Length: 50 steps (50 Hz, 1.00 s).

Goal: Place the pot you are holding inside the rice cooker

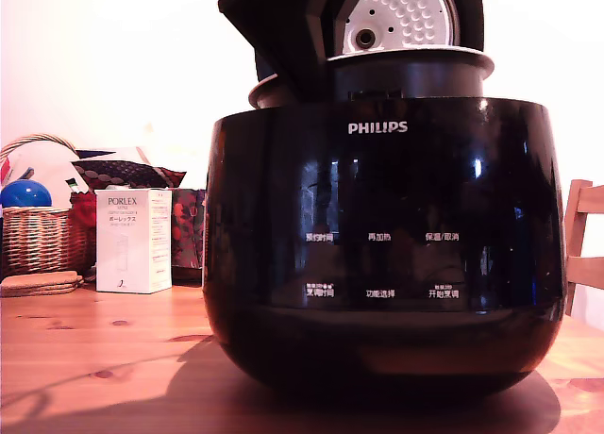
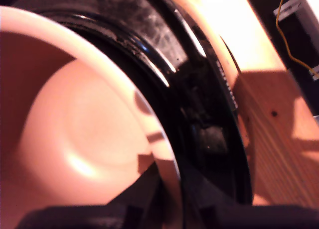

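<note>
Pot (image 1: 415, 75) upper centre in the exterior view, most of its dark wall sunk into the rice cooker (image 1: 382, 245), flared rim riding above the cooker's top edge. Sits slightly askew, rim lower toward the exterior view's left: probably because carried by one side only. Not yet seated, judging by the band of wall showing under the rim.

Gripper (image 1: 293, 66) in the upper left-centre of that frame, clamped on the pot's rim, one finger inside and one outside, dark fingers (image 2: 149, 199) at the lower centre of the wrist view straddling the pale rim edge. A rim pinch likely chosen since the smooth round wall offers nothing else to hold.

Pot interior (image 2: 84, 134) fills the left of the wrist view, empty and washed pink by the light. Black cooker ring (image 2: 214, 104) curves just beside the rim, a narrow gap between, so the pot looks roughly centred over the well.

Lid (image 1: 401, 14) at the top of the exterior view, swung upright with its dimpled white plate facing forward, held clear so the opening stays free.

Further out, wooden table (image 1: 113, 358) under the cooker; white box (image 1: 134, 241), wicker basket (image 1: 38, 236) with a blue ball (image 1: 25, 193) at mid left, well apart; chair back (image 1: 585, 245) at the right edge.
</note>
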### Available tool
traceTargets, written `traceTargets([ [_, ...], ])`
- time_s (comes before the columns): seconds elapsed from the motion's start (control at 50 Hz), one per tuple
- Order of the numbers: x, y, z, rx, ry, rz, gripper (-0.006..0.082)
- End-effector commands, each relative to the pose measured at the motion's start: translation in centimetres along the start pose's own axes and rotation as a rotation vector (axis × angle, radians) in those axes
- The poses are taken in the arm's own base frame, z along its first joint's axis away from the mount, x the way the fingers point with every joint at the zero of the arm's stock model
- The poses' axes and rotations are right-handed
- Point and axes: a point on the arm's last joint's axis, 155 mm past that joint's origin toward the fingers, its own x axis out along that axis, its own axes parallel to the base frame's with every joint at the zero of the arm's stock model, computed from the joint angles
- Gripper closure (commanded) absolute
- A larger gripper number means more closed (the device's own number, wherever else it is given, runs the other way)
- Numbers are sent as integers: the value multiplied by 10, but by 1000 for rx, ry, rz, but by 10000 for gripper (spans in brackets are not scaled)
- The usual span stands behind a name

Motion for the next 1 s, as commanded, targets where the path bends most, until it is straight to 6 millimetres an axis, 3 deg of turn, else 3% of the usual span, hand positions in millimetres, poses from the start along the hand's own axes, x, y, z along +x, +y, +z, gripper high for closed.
traceTargets([
  [0.0,-6,13,18,46,-46,60,782],
  [0.16,-7,21,22,42,-62,93,702],
  [0.44,-8,28,26,41,-76,121,699],
  [0.54,-8,28,25,41,-75,120,651],
  [0.98,-7,22,13,1,-28,96,630],
])
